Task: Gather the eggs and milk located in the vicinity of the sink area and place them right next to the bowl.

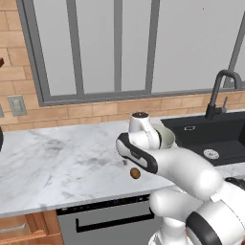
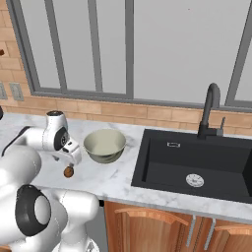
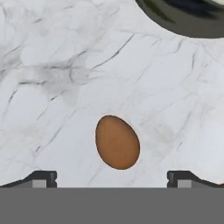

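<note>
Egg [image 3: 117,142], brown and smooth, lies on its side on the white marble counter [image 3: 65,78], free of any grip. In the hand view it sits between and just ahead of the two dark fingertips [image 3: 43,178], nearer the middle than either tip, and touches neither. The gripper [image 3: 112,179] hangs above it with its jaws spread wide and nothing between them. From the right base view the egg [image 2: 68,171] rests just below the white hand, near the left side of the cream-green bowl [image 2: 104,145] but apart from it. The black sink [image 2: 197,170] lies right of the bowl, its curved faucet [image 2: 210,110] behind.
</note>
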Robot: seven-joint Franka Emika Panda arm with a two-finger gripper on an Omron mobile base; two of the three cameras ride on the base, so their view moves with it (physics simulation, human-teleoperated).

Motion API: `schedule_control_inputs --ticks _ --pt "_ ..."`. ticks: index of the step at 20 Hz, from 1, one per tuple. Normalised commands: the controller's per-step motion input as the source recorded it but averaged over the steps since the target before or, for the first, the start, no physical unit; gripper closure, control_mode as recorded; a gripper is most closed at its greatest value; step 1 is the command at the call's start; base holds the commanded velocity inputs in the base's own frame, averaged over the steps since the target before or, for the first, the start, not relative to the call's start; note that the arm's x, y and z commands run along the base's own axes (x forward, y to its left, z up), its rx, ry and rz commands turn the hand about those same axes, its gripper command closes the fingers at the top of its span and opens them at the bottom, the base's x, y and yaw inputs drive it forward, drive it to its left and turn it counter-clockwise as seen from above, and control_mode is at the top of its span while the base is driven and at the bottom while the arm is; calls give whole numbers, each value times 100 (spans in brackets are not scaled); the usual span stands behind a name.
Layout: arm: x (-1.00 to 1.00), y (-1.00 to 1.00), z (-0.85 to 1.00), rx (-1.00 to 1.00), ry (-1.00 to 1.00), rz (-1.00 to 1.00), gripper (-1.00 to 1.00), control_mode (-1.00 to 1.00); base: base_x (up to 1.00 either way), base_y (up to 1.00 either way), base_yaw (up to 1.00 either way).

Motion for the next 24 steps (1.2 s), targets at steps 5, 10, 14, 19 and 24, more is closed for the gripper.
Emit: schedule_control_inputs --ticks 5,10,14,19,24 --pt "0 -3 -50 0 8 0 -100 -100 0 0 0" --pt "1 -4 -39 0 5 0 -100 -100 0 0 0" --pt "13 0 -16 0 0 0 -100 -100 0 0 0" --pt "3 0 -3 0 0 0 -100 -100 0 0 0" --pt "0 0 0 0 0 0 -100 -100 0 0 0"
